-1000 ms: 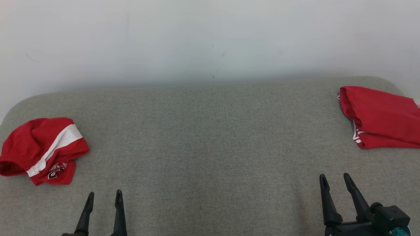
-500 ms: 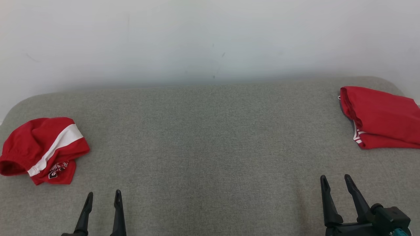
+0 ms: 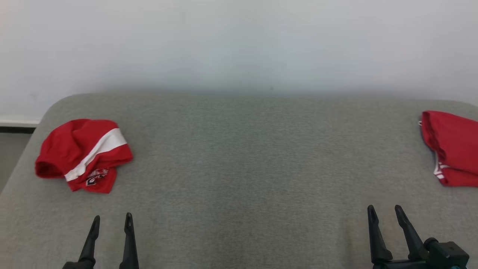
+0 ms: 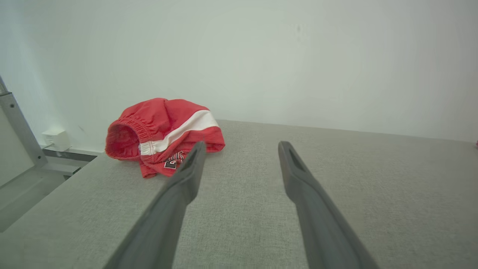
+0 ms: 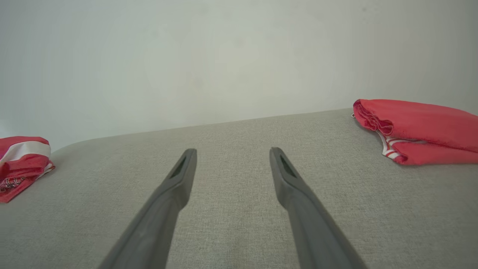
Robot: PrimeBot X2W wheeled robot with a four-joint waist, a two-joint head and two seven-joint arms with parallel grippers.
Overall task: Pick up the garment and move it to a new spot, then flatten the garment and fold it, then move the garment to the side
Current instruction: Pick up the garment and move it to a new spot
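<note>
A crumpled red garment (image 3: 80,153) with a white stripe and a printed logo lies at the far left of the grey padded table (image 3: 242,149). In the left wrist view this garment (image 4: 160,123) sits just ahead and left of my left gripper (image 4: 242,145), whose fingers are open and apart from it. My left gripper (image 3: 112,216) stands at the lower left, nearer than the garment. My right gripper (image 3: 384,207) is open and empty at the lower right. The right wrist view has my right gripper (image 5: 233,150) over bare table, with the crumpled garment (image 5: 22,164) at the far left.
A second red garment (image 3: 453,145), folded, lies at the table's far right edge, also in the right wrist view as the folded garment (image 5: 418,127). A white wall (image 3: 239,45) backs the table. Past the table's left edge stand a metal frame (image 4: 18,130) and a small white box (image 4: 56,139).
The head camera has turned left, so both garments sit further right in the picture. Neither garment has moved on the table, and both grippers stay open.
</note>
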